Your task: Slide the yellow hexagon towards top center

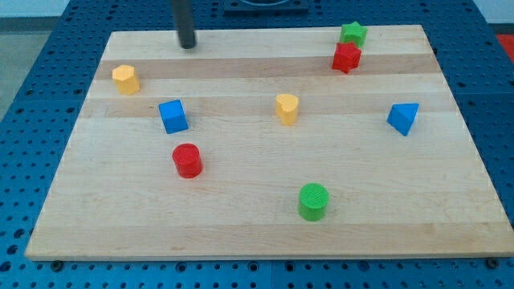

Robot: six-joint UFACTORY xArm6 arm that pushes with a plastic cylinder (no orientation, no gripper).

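- A pale wooden board (265, 233) lies on a blue perforated bench.
- My tip (188, 46) rests near the board's top-left edge; the rod has no jaws.
- The yellow hexagon (125, 79) sits at the view's left, below-left of my tip, apart from it.
- A blue cube (173, 116) lies lower right of the hexagon.

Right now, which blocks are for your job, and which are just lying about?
For the job:
yellow hexagon block, at the view's left
my tip, up and right of it, apart

Lying about:
yellow heart-shaped block
blue cube
blue triangular block
red cylinder
green cylinder
red star-shaped block
green star-shaped block
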